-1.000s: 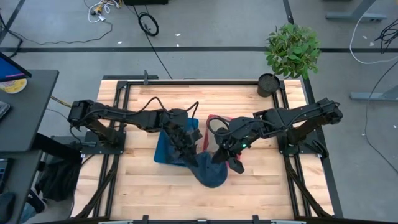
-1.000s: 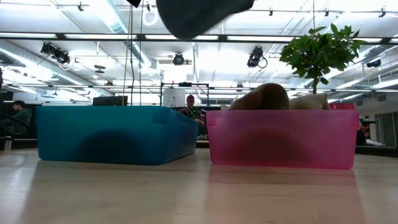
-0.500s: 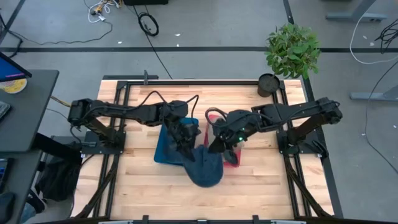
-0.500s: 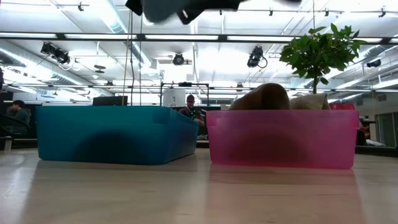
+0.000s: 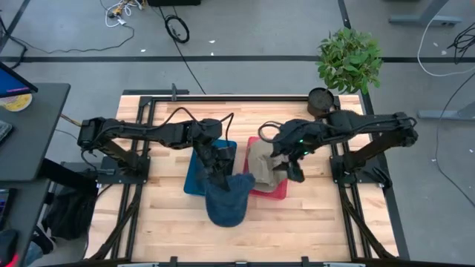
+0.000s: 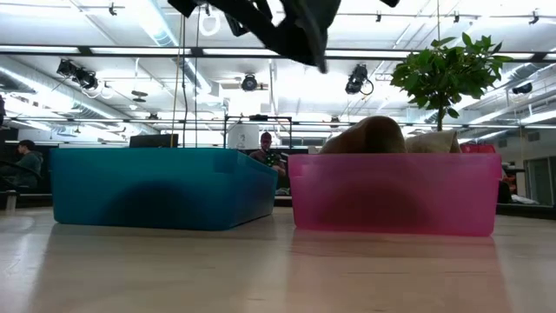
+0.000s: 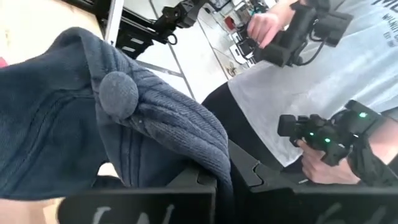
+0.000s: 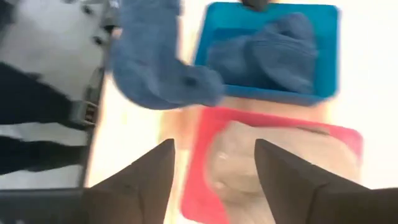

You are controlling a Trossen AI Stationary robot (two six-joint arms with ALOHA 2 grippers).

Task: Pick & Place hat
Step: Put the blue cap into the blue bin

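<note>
A dark blue hat (image 5: pixel 226 199) with a top button (image 7: pixel 118 93) hangs high over the table, just in front of the blue bin (image 5: pixel 199 172). My left gripper (image 5: pixel 218 176) is shut on it. In the low view the blue hat (image 6: pixel 291 22) shows only at the top edge. A second blue hat (image 8: pixel 273 53) lies inside the blue bin (image 8: pixel 208 25). My right gripper (image 5: pixel 291 169) is open above the pink bin (image 5: pixel 274 191), its fingers (image 8: pixel 140 183) empty. A tan hat (image 5: pixel 263 165) lies in that bin. My left gripper holds the blue hat by its far edge (image 5: pixel 221 182), coming from above and from the table's left. The cloth (image 7: pixel 186 143) drapes over the fingers and hides the place of contact. The hat hangs toward the near side, slack and clear of table and bins.
The blue bin (image 6: pixel 165 187) and the pink bin (image 6: pixel 395 191) stand side by side mid-table. A potted plant (image 5: pixel 347 63) stands at the far right corner. Bare wood lies on the near side. A person (image 7: pixel 323 74) with hand controllers stands at the table's near side.
My right gripper has opened, let go of the blue hat and drawn back toward the far right, over the pink bin. The hat, earlier held between both grippers, now hangs from my left gripper alone and has swung toward the table's left.
</note>
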